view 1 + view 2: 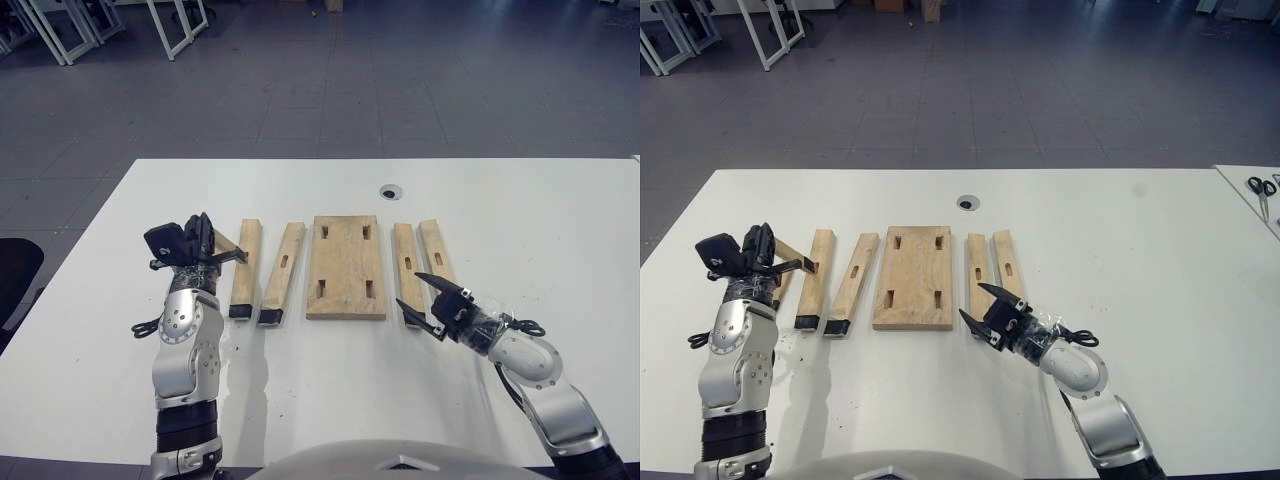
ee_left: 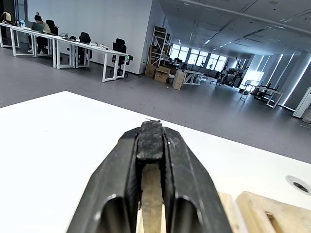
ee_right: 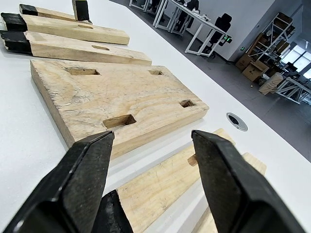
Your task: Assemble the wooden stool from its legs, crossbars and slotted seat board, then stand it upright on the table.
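The slotted seat board (image 1: 345, 265) lies flat at the table's middle. Two legs with black ends (image 1: 246, 268) (image 1: 282, 272) lie to its left, and two more (image 1: 405, 258) (image 1: 437, 252) to its right. My left gripper (image 1: 207, 238) is beside the leftmost leg, shut on a thin wooden crossbar (image 1: 790, 255) that is held off the table; the strip (image 2: 151, 194) sits between its fingers. My right gripper (image 1: 410, 290) is open, low over the near black end of the inner right leg (image 3: 160, 187), with the seat board (image 3: 112, 94) just beyond.
A round cable hole (image 1: 389, 190) sits in the white table (image 1: 540, 230) behind the board. Scissors (image 1: 1260, 185) lie on a neighbouring table at the far right. Bare tabletop spreads to the right and along the front edge.
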`<move>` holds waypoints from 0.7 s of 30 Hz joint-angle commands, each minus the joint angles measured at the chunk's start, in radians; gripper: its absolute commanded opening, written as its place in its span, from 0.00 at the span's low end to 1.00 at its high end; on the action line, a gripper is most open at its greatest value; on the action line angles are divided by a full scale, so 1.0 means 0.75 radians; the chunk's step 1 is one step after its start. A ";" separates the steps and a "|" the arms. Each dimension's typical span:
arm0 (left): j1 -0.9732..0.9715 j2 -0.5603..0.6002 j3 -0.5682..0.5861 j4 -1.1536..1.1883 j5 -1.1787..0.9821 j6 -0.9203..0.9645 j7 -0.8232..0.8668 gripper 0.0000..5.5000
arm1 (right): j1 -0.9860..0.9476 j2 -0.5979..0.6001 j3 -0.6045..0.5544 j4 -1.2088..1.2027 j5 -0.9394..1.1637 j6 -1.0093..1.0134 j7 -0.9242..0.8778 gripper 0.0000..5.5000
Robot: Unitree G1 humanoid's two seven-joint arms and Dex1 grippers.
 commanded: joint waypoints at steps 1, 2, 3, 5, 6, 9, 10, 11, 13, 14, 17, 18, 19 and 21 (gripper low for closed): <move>-0.057 -0.007 -0.006 0.124 0.052 -0.065 -0.051 0.08 | 0.000 -0.016 -0.008 0.003 -0.002 0.019 0.011 0.53; -0.067 -0.015 -0.010 0.165 0.058 -0.084 -0.066 0.08 | -0.001 -0.016 -0.007 0.003 -0.002 0.020 0.011 0.53; -0.073 -0.021 -0.015 0.196 0.066 -0.100 -0.077 0.08 | -0.003 -0.015 -0.006 0.004 -0.002 0.021 0.013 0.53; -0.064 -0.016 -0.027 0.251 0.083 -0.090 -0.097 0.08 | -0.005 -0.015 -0.006 0.009 -0.003 0.021 0.013 0.53; -0.046 -0.004 -0.038 0.261 0.103 -0.067 -0.098 0.08 | -0.005 -0.014 -0.006 0.011 -0.004 0.022 0.012 0.53; 0.033 0.024 -0.058 0.247 0.156 -0.012 -0.103 0.08 | -0.002 -0.013 -0.009 0.014 -0.004 0.024 0.009 0.53; 0.070 0.034 -0.069 0.222 0.171 0.007 -0.107 0.08 | 0.004 -0.013 -0.011 0.011 -0.005 0.026 0.005 0.53; 0.100 0.038 -0.076 0.198 0.180 0.026 -0.109 0.08 | 0.007 -0.012 -0.012 0.011 -0.005 0.027 0.003 0.53; 0.140 0.038 -0.084 0.137 0.192 0.063 -0.101 0.08 | 0.012 -0.013 -0.015 0.010 -0.003 0.029 0.002 0.53; 0.149 0.033 -0.082 0.096 0.186 0.080 -0.093 0.08 | 0.015 -0.014 -0.016 0.009 -0.003 0.029 0.002 0.53; 0.157 0.023 -0.056 0.009 0.149 0.143 -0.077 0.08 | 0.020 -0.016 -0.016 0.009 -0.003 0.028 0.002 0.53; 0.157 0.024 -0.039 -0.026 0.139 0.162 -0.070 0.08 | 0.023 -0.017 -0.016 0.008 -0.004 0.028 0.002 0.53; 0.149 0.025 -0.017 -0.062 0.128 0.168 -0.061 0.08 | 0.026 -0.017 -0.015 0.008 -0.005 0.028 0.002 0.53; 0.108 0.026 0.033 -0.146 0.110 0.151 -0.039 0.08 | 0.032 -0.017 -0.012 0.004 -0.007 0.033 0.002 0.53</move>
